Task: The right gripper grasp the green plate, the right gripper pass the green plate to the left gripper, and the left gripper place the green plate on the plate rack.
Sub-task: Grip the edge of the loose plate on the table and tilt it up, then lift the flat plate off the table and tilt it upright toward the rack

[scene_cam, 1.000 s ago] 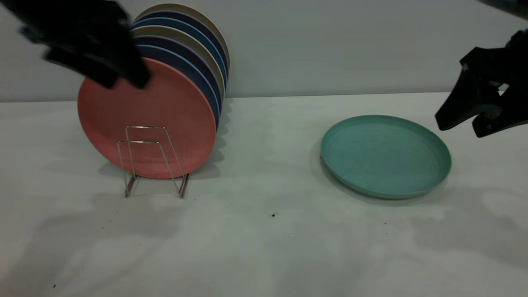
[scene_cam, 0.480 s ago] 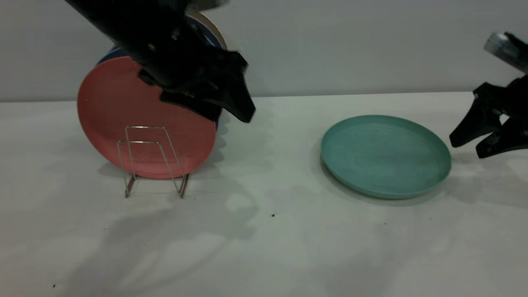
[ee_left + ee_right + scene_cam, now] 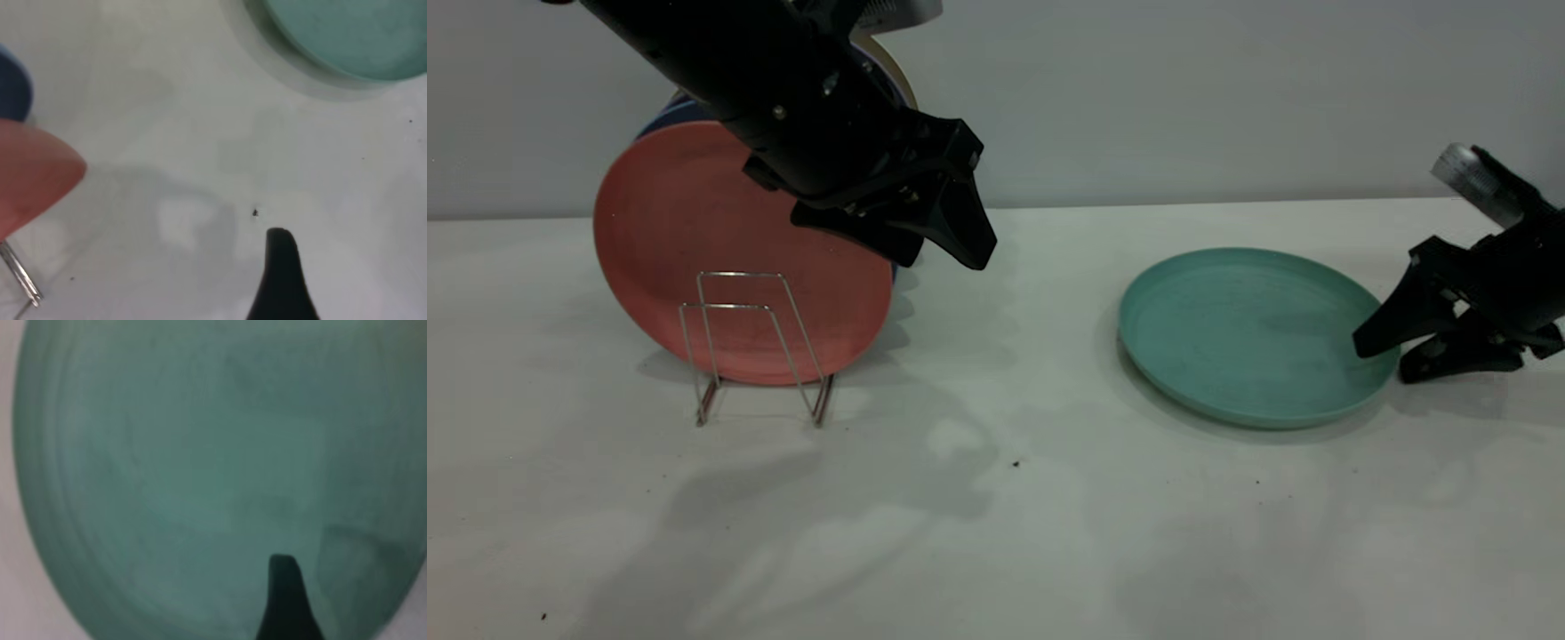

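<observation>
One rim deciding next move: right gripper (image 3: 1385,351) straddling near-right edge of green plate (image 3: 1245,333), fingers parted, upper tip over plate's floor, lower tip outside on table (image 3: 996,498), not yet clamping. Lying flat, well apart from plate rack (image 3: 756,347). Hanging high near rack, left gripper (image 3: 951,244), fingers apart, farther off. Contact under rim hidden; pink plate (image 3: 694,231) masking rack's rear loops.

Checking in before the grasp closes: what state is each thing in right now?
green plate: flat on the table, not lifted.
right gripper: open, jaws straddling the plate's right rim.
left gripper: open, empty, in the air beside the racked plates.
plate rack: upright, front loops free.
pink plate: standing on edge in the rack, foremost.
blue plates: standing behind it.
</observation>
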Available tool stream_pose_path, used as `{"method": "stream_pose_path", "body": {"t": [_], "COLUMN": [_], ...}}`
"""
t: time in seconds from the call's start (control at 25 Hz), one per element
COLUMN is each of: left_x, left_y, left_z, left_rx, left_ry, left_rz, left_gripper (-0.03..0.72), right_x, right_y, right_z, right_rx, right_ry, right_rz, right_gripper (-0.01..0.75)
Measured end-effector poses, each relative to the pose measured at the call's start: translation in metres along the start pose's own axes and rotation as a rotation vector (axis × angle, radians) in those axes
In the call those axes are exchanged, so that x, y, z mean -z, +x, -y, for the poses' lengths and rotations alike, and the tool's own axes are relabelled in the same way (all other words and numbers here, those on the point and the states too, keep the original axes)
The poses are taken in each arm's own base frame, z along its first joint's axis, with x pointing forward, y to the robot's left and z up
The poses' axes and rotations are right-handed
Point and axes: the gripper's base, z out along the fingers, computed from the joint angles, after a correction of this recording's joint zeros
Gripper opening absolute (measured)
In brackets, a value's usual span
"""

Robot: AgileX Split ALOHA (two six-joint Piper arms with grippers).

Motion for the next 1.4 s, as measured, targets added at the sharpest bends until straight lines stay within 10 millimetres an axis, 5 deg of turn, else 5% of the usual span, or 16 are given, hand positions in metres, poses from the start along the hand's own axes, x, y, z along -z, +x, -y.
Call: {"method": "stream_pose_path", "body": {"t": [0.28,0.48,0.6,0.8,1.12,1.4], "left_x": [0.000,0.000,0.000,-0.004,-0.023,-0.033], "left_y": [0.000,0.000,0.000,0.001,0.003,0.002], "left_z": [0.001,0.001,0.001,0.000,-0.002,-0.006], "left_rx": [0.012,0.012,0.013,0.035,0.212,0.304], "left_ry": [0.008,0.008,0.008,0.017,0.064,0.075], "left_rz": [0.000,0.000,0.000,-0.004,0.022,0.057], "left_gripper": [0.576,0.576,0.576,0.576,0.576,0.576], "right_x": [-0.017,-0.029,-0.031,-0.029,0.000,0.001], "right_y": [-0.002,-0.002,-0.001,0.000,-0.019,-0.021], "right_z": [-0.005,-0.014,-0.017,-0.026,-0.063,-0.085], "right_rx": [-0.034,0.014,0.065,0.181,0.277,0.313], "right_ry": [-0.032,-0.003,-0.010,-0.088,-0.175,-0.225], "right_rz": [0.023,0.027,0.022,0.007,0.063,0.059], "right_gripper": [0.445,0.112,0.019,0.013,0.014,0.015]}}
